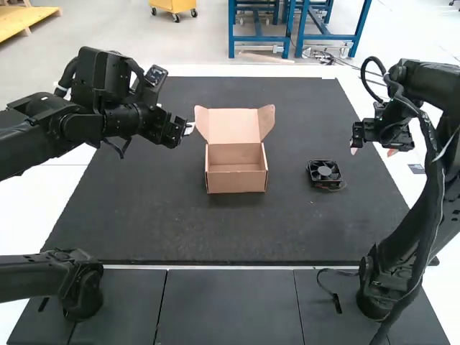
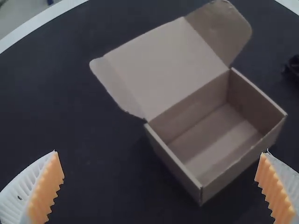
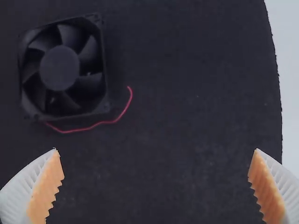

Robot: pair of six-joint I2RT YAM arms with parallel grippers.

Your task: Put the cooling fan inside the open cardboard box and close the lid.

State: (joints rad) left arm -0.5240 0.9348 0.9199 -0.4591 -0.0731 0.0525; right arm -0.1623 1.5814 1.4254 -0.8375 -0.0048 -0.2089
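Two grippers, both spread wide & holding nothing.

High view: box (image 1: pixel 236 167) stands mid-mat (image 1: pixel 144 208), lid (image 1: pixel 231 123) up. Fan (image 1: pixel 325 173) lies flat on mat right of box, apart from it. L gripper (image 1: pixel 185 129) hovers just left of lid; R gripper (image 1: pixel 372 149) hovers right of fan.

L wrist view: box open, lid tilted back.

R wrist view: fan w/ red wire (image 3: pixel 93 122) trailing alongside.

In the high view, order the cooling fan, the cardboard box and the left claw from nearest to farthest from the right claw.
1. Cooling fan, on the mat's right side, by the right claw.
2. Cardboard box, open, mid-mat.
3. Left claw, past the box's left side.
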